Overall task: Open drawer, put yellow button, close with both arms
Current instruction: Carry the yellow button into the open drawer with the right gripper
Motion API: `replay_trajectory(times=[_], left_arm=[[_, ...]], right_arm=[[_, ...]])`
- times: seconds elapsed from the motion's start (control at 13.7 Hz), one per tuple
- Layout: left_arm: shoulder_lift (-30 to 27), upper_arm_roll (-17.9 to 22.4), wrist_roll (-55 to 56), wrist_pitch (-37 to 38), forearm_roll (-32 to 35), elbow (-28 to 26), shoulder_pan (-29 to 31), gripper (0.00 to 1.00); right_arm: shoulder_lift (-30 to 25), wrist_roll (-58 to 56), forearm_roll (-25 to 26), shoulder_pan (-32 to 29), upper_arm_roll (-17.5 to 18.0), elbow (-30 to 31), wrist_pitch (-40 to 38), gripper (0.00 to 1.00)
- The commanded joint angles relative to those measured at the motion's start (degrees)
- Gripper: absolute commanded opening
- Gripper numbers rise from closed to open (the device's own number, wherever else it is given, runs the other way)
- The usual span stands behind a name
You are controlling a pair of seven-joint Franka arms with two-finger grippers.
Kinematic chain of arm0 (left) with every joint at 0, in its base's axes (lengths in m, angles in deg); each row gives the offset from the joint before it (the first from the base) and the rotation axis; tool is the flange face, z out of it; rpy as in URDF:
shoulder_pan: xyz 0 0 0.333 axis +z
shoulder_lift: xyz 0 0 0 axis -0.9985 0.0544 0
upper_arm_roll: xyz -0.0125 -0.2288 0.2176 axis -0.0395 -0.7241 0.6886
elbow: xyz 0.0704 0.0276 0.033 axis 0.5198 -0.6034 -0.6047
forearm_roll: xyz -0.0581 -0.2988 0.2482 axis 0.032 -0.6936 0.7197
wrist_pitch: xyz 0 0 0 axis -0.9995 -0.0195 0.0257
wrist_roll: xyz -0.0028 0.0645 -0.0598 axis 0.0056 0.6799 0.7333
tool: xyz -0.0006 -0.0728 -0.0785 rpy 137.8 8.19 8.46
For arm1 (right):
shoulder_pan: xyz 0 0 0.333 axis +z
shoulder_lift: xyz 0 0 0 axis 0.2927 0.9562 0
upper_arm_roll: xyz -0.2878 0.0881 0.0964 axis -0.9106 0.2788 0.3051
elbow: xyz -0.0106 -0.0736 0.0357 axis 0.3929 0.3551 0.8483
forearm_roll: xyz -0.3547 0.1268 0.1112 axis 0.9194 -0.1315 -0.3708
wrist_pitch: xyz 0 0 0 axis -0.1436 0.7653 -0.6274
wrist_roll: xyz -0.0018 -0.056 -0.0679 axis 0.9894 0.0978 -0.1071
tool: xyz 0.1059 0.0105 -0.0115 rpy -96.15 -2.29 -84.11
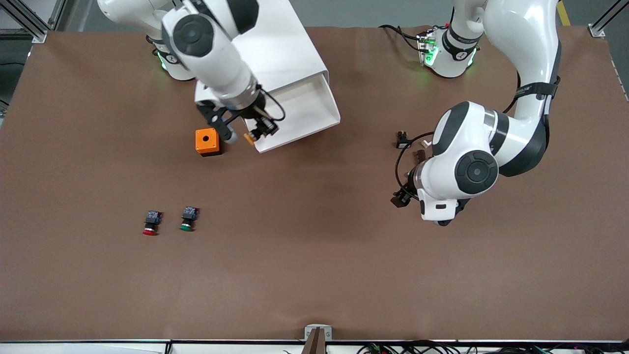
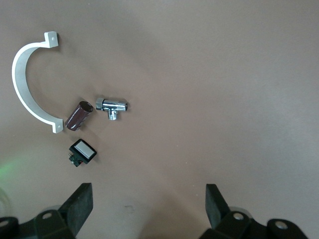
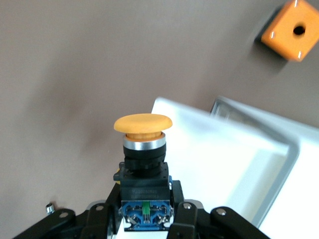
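The right gripper [image 1: 248, 133] is hanging over the front corner of the open drawer [image 1: 302, 115], on the side toward the orange box [image 1: 207, 141], and its fingers are clamping the yellow button [image 3: 143, 144] by its black-and-blue body. The button's long axis is running straight out from the fingers, with the yellow cap leading. In the right wrist view that cap is sitting right at the drawer's white front edge, with brown table [image 1: 314, 246] under one side and the white tray floor under the other. So what matters for the coming move is that the tray's hollow is lying just past the cap, toward the cabinet; judging by this, the button is needing a short carry inward over the rim before release, or it could be catching the lip or dropping onto the table. The left gripper [image 2: 148, 206] is waiting with its fingers spread wide and holding nothing, over bare table near the left arm's end, close to a white curved clamp [image 2: 26, 84], a brown cylinder [image 2: 79, 115], a chrome valve [image 2: 112, 106] and a small black switch [image 2: 82, 152]. It is well apart from the drawer. The red button [image 1: 151, 222] and green button [image 1: 187, 219] are lying untouched nearer the front camera.
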Motion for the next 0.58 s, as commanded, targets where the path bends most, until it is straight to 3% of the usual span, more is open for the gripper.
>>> replay_trajectory(times=[0.0, 0.51], left_arm=[[-1.63, -0.77, 0.90, -1.10, 0.44, -2.63, -0.57, 0.99], [-0.85, -2.61, 6.44, -2.50, -2.28, -2.72, -3.12, 0.99]], right_arm=[[-0.56, 6.92, 0.48, 4.55, -1.08, 2.23, 2.17, 0.00], [1.46, 16.78, 2.67, 8.96, -1.08, 4.18, 5.08, 0.00]])
